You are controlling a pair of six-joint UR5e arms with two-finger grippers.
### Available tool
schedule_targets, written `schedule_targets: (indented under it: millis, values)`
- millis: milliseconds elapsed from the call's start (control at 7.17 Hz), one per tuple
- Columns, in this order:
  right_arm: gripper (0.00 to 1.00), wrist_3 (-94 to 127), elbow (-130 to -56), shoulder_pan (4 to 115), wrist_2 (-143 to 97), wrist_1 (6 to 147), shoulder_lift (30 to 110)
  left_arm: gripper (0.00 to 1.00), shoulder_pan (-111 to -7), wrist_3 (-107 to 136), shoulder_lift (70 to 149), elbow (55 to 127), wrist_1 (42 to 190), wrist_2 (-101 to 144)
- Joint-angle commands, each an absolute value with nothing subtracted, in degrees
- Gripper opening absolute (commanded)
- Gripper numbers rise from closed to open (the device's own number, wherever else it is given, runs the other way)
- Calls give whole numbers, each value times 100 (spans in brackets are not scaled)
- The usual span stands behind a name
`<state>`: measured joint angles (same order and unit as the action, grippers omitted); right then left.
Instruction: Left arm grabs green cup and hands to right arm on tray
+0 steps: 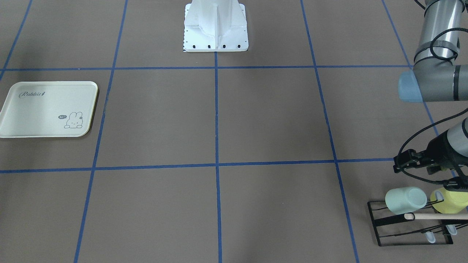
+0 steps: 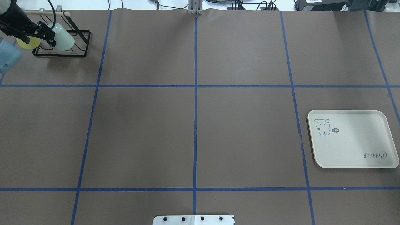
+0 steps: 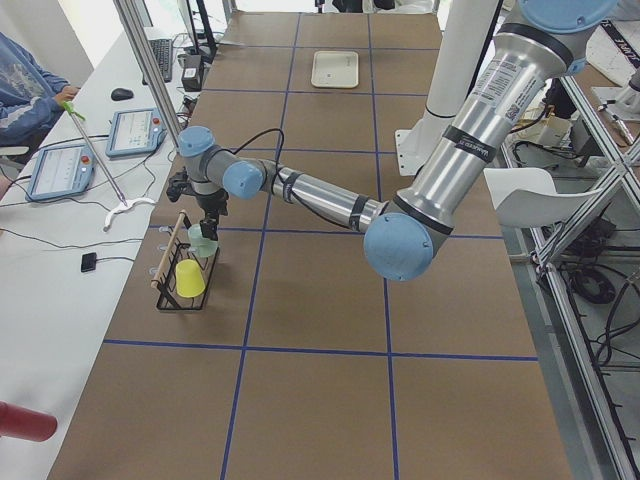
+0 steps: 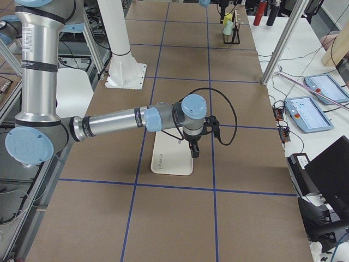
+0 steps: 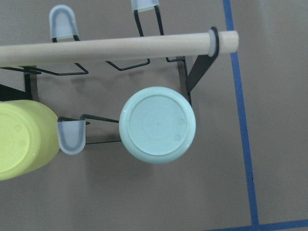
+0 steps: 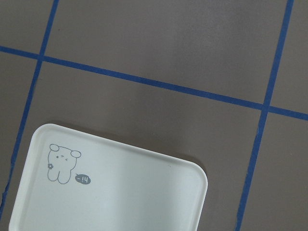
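Green cup (image 1: 405, 200) hangs base-up on the black wire rack (image 1: 380, 223), just beside the yellow-green cup (image 1: 451, 201), directly under the left gripper (image 1: 400, 163); right gripper (image 4: 194, 151) hovers at the tray (image 1: 44, 109); fingers on both are wide open.

Cut off by picture edges: tray (image 6: 144, 197), yellow-green cup (image 1: 455, 201). Jaw stance open on left tool (image 1: 399, 163); right tool (image 4: 194, 152) open too.
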<state>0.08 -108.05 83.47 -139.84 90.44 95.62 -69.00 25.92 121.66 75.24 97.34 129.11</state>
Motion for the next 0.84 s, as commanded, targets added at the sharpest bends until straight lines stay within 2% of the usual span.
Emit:
schedule_targets:
  millis: [0, 697]
  values:
    - [100, 9, -10802, 8341, -13983, 9035, 9536, 99, -6882, 2549, 12567, 6919, 9791, 12902]
    - [100, 9, -10802, 8341, -13983, 9035, 9519, 97, -6838, 2496, 12884, 6339, 9800, 12867]
